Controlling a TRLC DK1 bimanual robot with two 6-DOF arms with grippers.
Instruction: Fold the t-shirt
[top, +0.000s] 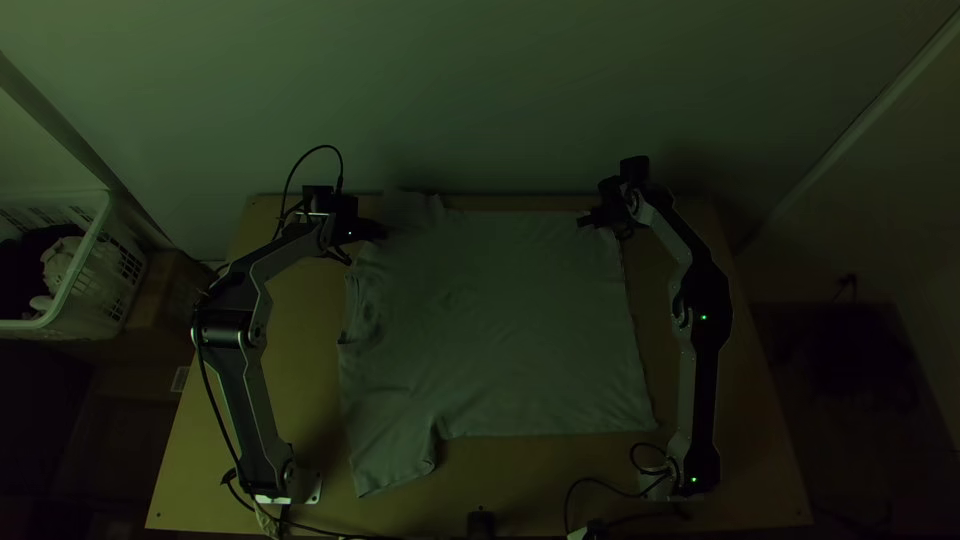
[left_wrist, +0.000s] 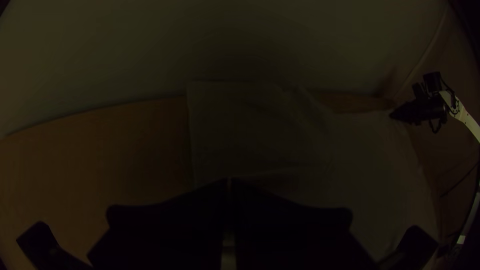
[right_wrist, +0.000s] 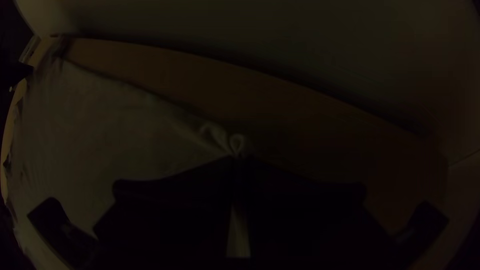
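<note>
Though flat, one t-shirt (top: 500, 330), two hands (top: 584, 220).

T-shirt (top: 500, 320), 1; table (top: 298, 350), 1; arms (top: 246, 390), 2.
Grippers, 2: left gripper (top: 376, 231), right gripper (top: 588, 220); basket (top: 78, 262), 1, outward of left gripper.

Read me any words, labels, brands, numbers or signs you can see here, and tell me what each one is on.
None: I can't read any text on the t-shirt, the table, the arms or the basket.
The small pale patch beside the table is too small to tell whether it has print.
</note>
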